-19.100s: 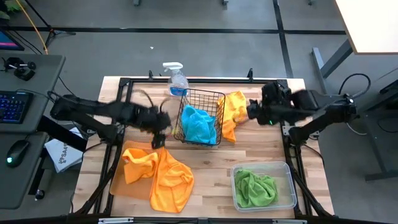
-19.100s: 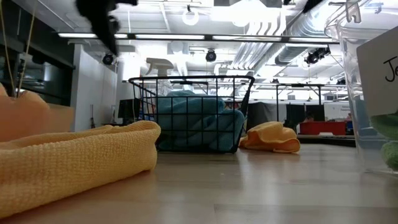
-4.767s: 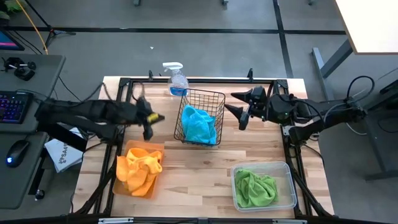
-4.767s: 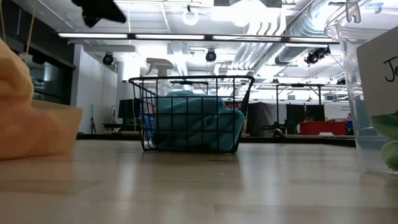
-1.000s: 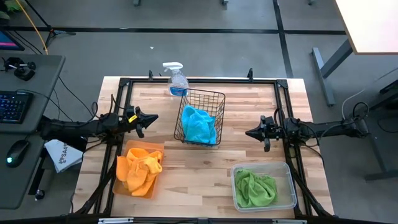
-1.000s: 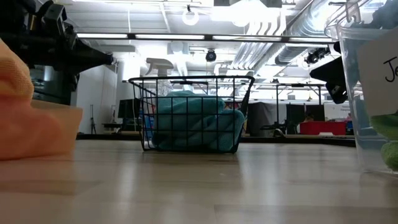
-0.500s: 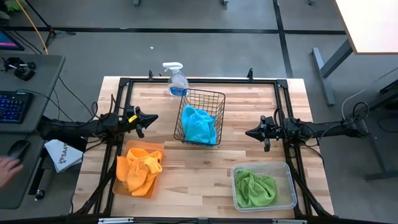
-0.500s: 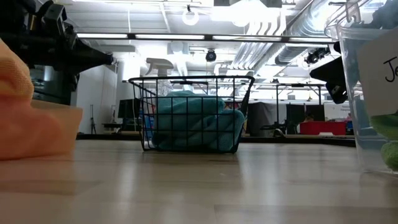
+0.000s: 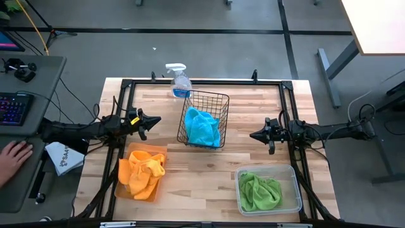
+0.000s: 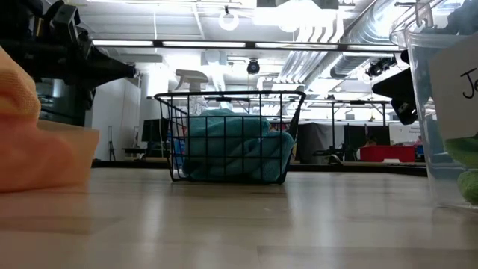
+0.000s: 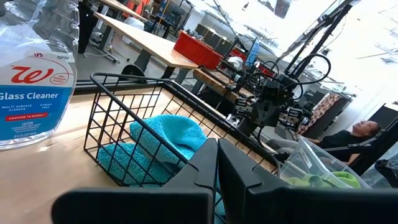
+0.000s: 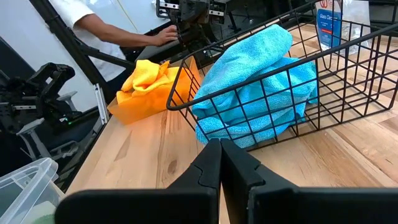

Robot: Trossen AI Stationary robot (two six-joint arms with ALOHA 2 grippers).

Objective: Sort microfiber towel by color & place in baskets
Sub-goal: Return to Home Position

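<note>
Turquoise towels [image 9: 202, 128] lie in the black wire basket [image 9: 221, 101] at the table's middle back. Orange towels [image 9: 140, 174] are heaped in the orange bin [image 9: 152, 193] at the near left. A green towel [image 9: 259, 191] fills the clear plastic tub [image 9: 266, 168] at the near right. My left gripper [image 9: 158, 118] is shut and empty, left of the basket, pointing at it. My right gripper [image 9: 251, 135] is shut and empty, right of the basket, pointing at it.
A glass-cleaner spray bottle [image 9: 180, 82] stands at the table's far edge behind the basket. A person's hand [image 9: 11, 158] rests on the desk beside the table's left side. Bare wood lies between the basket, bin and tub.
Both arms have moved. A person's hand has come further onto the desk left of the table.
</note>
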